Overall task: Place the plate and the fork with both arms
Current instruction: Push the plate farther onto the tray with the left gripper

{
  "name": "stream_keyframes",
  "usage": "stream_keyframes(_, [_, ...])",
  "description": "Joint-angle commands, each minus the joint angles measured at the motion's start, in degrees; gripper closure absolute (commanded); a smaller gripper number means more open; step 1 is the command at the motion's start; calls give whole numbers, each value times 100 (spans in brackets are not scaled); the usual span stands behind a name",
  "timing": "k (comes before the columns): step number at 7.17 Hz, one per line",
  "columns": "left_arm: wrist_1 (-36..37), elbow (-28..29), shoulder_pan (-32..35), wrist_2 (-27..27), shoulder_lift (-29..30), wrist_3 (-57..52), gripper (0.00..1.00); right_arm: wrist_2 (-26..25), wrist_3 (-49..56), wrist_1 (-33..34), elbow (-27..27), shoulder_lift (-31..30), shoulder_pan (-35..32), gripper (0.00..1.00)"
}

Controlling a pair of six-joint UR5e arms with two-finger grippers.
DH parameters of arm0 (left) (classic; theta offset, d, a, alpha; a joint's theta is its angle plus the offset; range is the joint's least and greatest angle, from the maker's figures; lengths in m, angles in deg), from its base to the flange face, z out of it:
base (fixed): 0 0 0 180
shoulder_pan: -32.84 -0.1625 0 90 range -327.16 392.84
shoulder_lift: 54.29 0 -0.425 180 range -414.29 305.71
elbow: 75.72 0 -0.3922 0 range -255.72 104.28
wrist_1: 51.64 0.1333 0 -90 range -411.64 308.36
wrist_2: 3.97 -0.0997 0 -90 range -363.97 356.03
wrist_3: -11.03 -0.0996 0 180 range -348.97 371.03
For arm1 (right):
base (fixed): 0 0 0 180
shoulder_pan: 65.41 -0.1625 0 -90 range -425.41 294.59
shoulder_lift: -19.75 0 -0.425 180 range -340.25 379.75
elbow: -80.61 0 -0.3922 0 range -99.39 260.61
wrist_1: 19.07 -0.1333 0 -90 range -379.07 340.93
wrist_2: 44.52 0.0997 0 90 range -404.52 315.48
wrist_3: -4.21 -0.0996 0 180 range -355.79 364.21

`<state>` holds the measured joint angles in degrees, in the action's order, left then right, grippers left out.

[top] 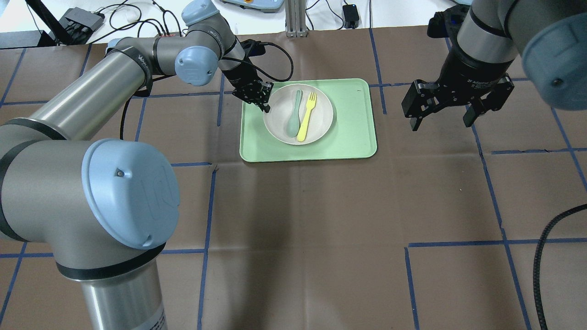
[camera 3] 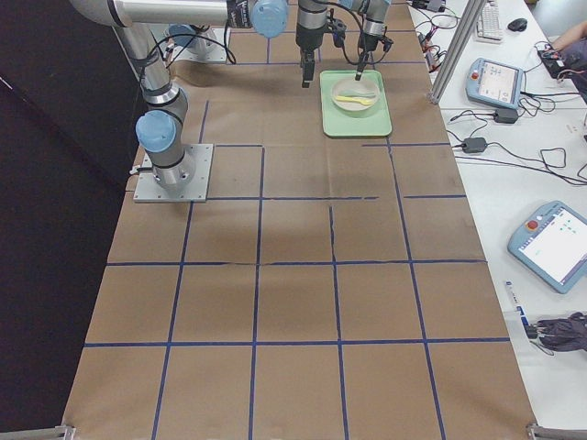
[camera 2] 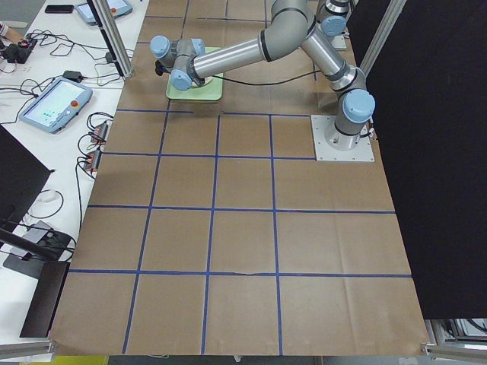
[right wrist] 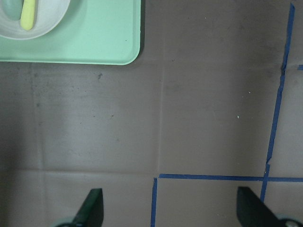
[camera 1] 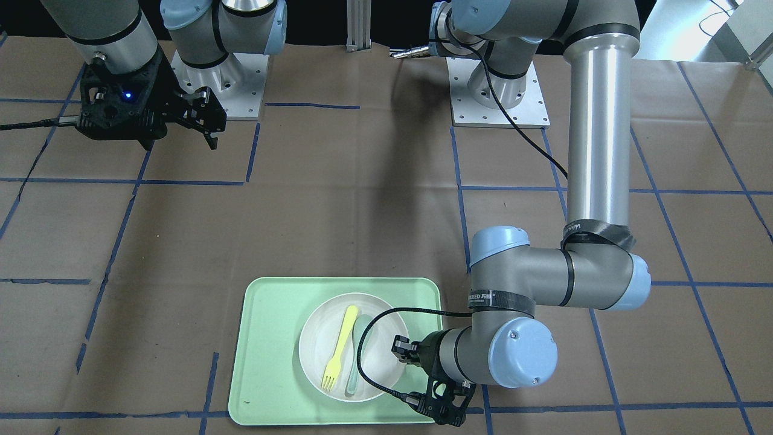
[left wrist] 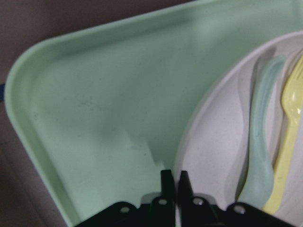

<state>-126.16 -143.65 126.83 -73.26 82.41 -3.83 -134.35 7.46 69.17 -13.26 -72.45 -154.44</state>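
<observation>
The off-white plate (top: 321,107) rests on the mint-green tray (top: 353,133). The pale-yellow fork (top: 306,117) lies in the plate beside a grey-green spoon (top: 293,117). My left gripper (top: 264,106) is at the plate's left rim. In the left wrist view (left wrist: 173,176) its fingers are pinched together on the rim of the plate (left wrist: 213,142), next to the spoon. My right gripper (top: 440,123) hangs open and empty above the table, to the right of the tray. The right wrist view (right wrist: 170,208) shows its fingers wide apart.
The table is brown paper with blue tape lines. The tray (camera 1: 272,350) has bare floor on the side of the plate (camera 1: 320,344) away from the left gripper (camera 1: 397,350). The arm bases (camera 1: 498,90) stand at the robot's edge.
</observation>
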Motion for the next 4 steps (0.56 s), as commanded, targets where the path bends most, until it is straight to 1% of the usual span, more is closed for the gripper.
stream_keyframes(1, [26,8,-4,21,23,-17,70,0,0,0,0,0,0,0])
stream_keyframes(3, [8,26,-4,12,-38,1,13,0,0,0,0,0,9,0])
stream_keyframes(4, [-201,104,-4,4,-221,62,0,0,0,0,0,0,9,0])
